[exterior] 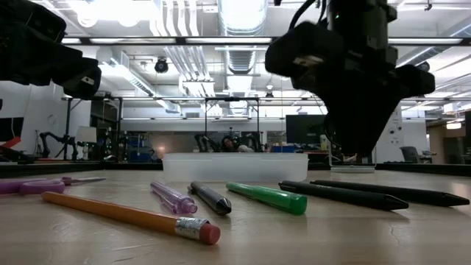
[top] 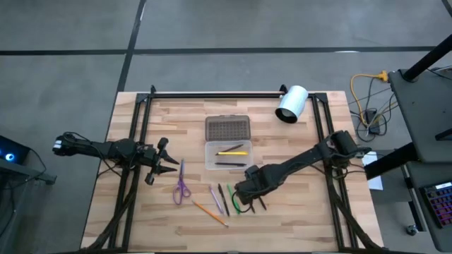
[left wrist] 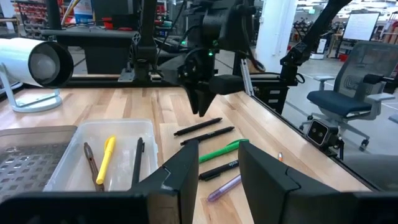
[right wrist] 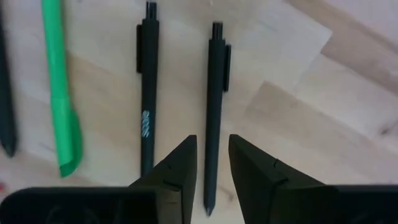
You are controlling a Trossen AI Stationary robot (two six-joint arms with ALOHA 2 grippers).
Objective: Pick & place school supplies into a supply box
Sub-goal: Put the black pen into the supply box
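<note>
The supply box (top: pixel 227 155), a clear case with its dotted lid (top: pixel 227 128) folded open behind it, lies mid-table and holds a yellow pen (left wrist: pixel 106 158) and dark pens. In front of it, loose on the wood, lie purple scissors (top: pixel 181 185), an orange pencil (exterior: pixel 125 216), a pink pen (exterior: pixel 173 197), a dark pen (exterior: pixel 211 197), a green marker (right wrist: pixel 62 99) and two black pens. My right gripper (right wrist: pixel 211 149) points down, open, just above these, its fingers on either side of one black pen (right wrist: pixel 213 93) without touching it. My left gripper (left wrist: pixel 217 158) waits open at the table's left.
A white cylinder (top: pixel 292 104) lies at the far right of the table. Black frame rails (top: pixel 141 134) run along the table's left, right and far sides. Bare wood shows near the front edge.
</note>
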